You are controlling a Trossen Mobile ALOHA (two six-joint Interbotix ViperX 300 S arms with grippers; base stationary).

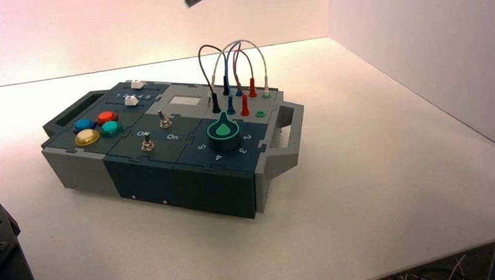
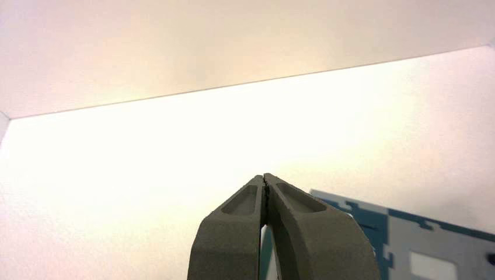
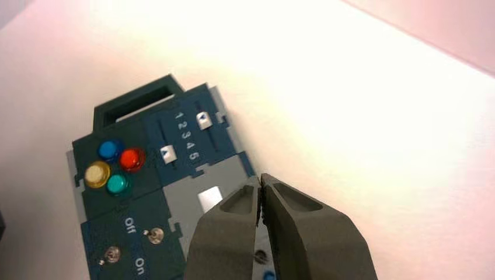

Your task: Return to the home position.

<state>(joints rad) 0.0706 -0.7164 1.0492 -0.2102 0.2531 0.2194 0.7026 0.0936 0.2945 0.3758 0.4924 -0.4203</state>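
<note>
Left wrist view shows the box beyond the closed hand.

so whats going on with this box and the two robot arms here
Nobody and nothing is handling the box right now. The left pincer is shut and empty, up in the air off the box, and the right pincer is likewise shut and empty, above it. The wires stand plugged in at the box's far right, behind the round knob. It looks like both arms are still on their way to their home position.
</note>
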